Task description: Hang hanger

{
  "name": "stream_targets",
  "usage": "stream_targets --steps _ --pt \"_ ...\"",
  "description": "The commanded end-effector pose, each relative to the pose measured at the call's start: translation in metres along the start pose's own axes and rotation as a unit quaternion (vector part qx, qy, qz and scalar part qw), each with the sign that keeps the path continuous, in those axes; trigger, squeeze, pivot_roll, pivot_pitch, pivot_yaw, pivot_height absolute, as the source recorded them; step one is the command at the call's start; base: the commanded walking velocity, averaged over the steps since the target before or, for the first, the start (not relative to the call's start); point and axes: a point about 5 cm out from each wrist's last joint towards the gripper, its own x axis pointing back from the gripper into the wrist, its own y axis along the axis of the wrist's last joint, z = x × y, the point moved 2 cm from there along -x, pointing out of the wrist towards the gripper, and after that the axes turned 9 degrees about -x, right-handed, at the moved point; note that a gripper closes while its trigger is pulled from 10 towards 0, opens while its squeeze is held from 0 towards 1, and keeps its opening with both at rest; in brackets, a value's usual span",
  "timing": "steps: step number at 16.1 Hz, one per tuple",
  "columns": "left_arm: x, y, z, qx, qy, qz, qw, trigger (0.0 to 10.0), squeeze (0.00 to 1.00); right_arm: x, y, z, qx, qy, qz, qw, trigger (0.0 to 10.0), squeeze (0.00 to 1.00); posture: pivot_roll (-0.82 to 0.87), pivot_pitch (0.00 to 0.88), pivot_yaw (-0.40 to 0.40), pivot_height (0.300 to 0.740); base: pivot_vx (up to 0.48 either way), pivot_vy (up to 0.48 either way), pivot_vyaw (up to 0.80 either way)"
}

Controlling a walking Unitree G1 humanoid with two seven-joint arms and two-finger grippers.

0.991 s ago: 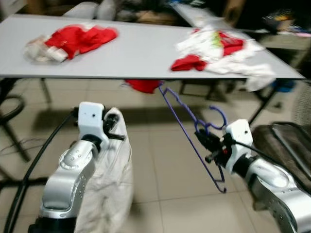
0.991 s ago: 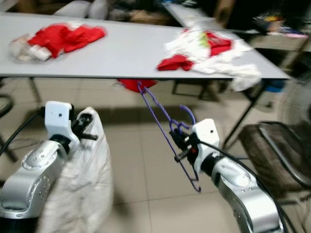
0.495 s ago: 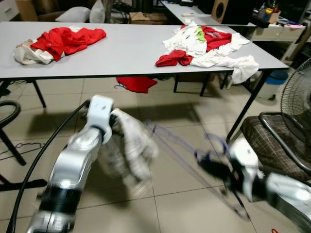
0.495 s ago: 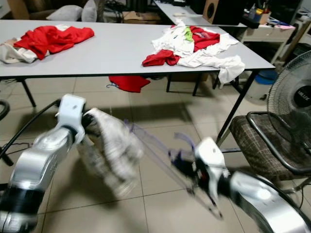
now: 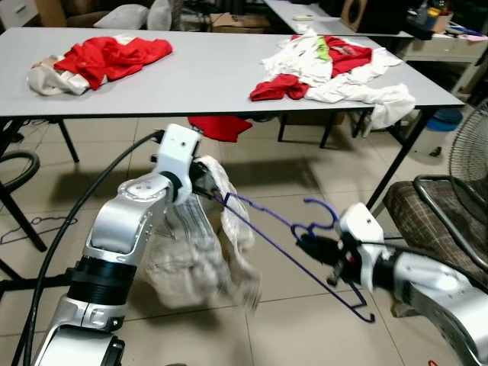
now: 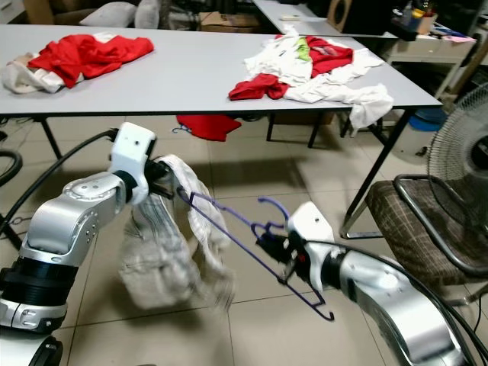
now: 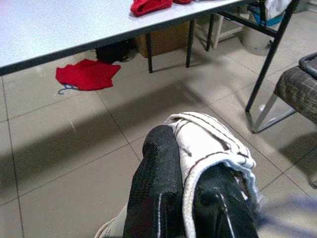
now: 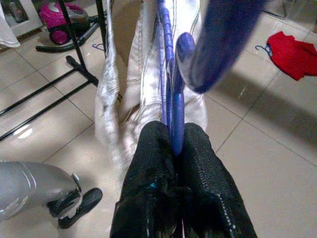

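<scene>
Purple hanger is pinched in right claw; left claw grips blurred white garment.

hanger tip now tucked into white garment, left gripper moved toward hanger

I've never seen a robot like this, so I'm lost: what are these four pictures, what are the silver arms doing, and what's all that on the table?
Two pictures come from the robot's head, looking down at its own silver arms. The other two come from cameras on its wrists. The left gripper is shut on a white garment. The right gripper is shut on a purple hanger, whose far end reaches the garment. On the grey table lie red and white clothes and a second pile; a red cloth lies on the floor beneath.
</scene>
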Motion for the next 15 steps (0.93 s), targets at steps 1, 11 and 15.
stream_targets --steps 1,11,15 --pt "0.004 0.024 -0.003 -0.011 -0.013 -0.041 0.999 0.0 0.00 -0.002 0.001 -0.002 0.005 0.000 0.004 1.000 10.0 0.00 0.06 0.000 -0.065 0.740 0.000 0.000 0.00" --pt "0.009 0.029 0.004 -0.001 0.007 -0.035 0.999 0.5 0.00 -0.009 -0.018 -0.017 -0.077 -0.076 0.046 0.993 10.0 0.00 0.06 0.000 -0.094 0.740 0.000 0.000 0.00" --pt "0.005 0.053 -0.007 0.060 -0.038 -0.071 0.995 0.0 0.00 -0.011 -0.045 -0.031 -0.087 -0.171 0.081 0.978 10.0 0.00 0.06 0.000 -0.074 0.740 0.000 0.000 0.00"
